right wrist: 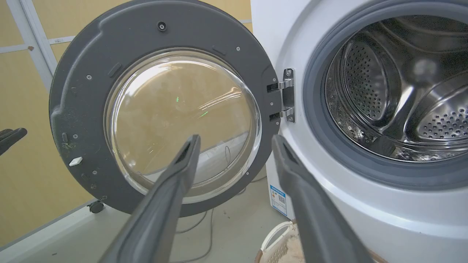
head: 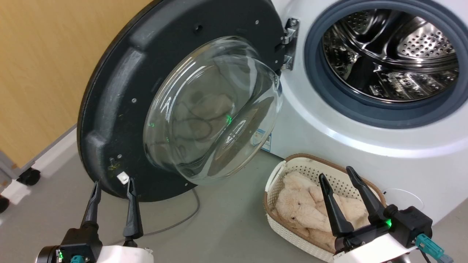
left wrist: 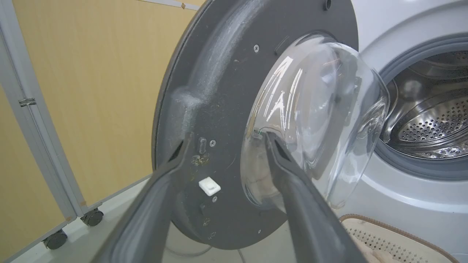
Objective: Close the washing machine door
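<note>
In the lower left of the head view the left gripper (head: 113, 181) stands nearest, its two dark fingers spread wide with nothing between them. Their tips reach the bottom rim of the door (head: 120, 91); whether they touch it I cannot tell. In the lower right the right gripper (head: 336, 172) is likewise spread and empty, its fingers rising in front of a basket (head: 292, 233).

The basket, cream with small holes and a brown rim, sits on the grey floor (head: 226, 226) just beside the front of the washing machine (head: 329, 128). A beige plush toy (head: 303, 208) lies inside it.

The door is swung wide open across the upper left and centre, hanging on a metal hinge (head: 290, 44). Its matte inner side and bulging glass bowl (head: 215, 109) face the camera.

In the upper right, a grey rubber ring (head: 365, 113) surrounds the drum (head: 395, 54), whose visible inside is shiny steel with holes.
</note>
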Robot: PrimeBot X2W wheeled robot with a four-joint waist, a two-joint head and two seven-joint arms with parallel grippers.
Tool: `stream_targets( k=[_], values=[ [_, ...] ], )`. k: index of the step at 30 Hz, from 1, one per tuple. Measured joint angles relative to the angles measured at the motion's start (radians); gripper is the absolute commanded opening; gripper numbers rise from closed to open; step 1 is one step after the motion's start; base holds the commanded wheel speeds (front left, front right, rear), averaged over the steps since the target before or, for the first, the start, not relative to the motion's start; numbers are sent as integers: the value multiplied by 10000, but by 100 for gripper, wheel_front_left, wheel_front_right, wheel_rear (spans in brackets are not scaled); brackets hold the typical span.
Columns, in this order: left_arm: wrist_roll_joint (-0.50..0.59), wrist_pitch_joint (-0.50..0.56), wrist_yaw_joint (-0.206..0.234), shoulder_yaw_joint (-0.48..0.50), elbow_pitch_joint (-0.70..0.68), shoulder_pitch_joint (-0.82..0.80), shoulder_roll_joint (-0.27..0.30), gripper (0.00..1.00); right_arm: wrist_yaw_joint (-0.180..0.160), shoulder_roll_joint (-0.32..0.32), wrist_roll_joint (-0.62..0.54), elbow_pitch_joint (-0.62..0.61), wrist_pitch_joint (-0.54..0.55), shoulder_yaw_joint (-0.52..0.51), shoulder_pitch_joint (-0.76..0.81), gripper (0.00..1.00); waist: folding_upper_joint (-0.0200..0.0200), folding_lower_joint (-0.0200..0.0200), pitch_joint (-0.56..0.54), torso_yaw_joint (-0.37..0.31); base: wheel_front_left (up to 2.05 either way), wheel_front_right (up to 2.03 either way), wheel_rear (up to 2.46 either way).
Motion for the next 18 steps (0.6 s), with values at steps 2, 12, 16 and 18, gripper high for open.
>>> stream_targets(
  k=[2,12,16,18],
  values=[
    [-4,-56,31,-2,-2,1,0,100,0,-25,35,0,-40,35,0,100,0,0,15,85,0,0,0],
    [-86,-232,88,-19,-13,43,2,100,0,-138,182,-2,-247,184,0,100,0,0,29,436,0,0,0],
    [-84,-232,104,-58,-17,72,-2,100,0,-213,182,-6,-249,196,3,100,0,0,36,435,0,0,0],
    [-104,-232,82,-63,-19,76,0,23,-2,-234,184,-6,-249,188,6,100,0,0,32,432,0,0,0]
  ],
)
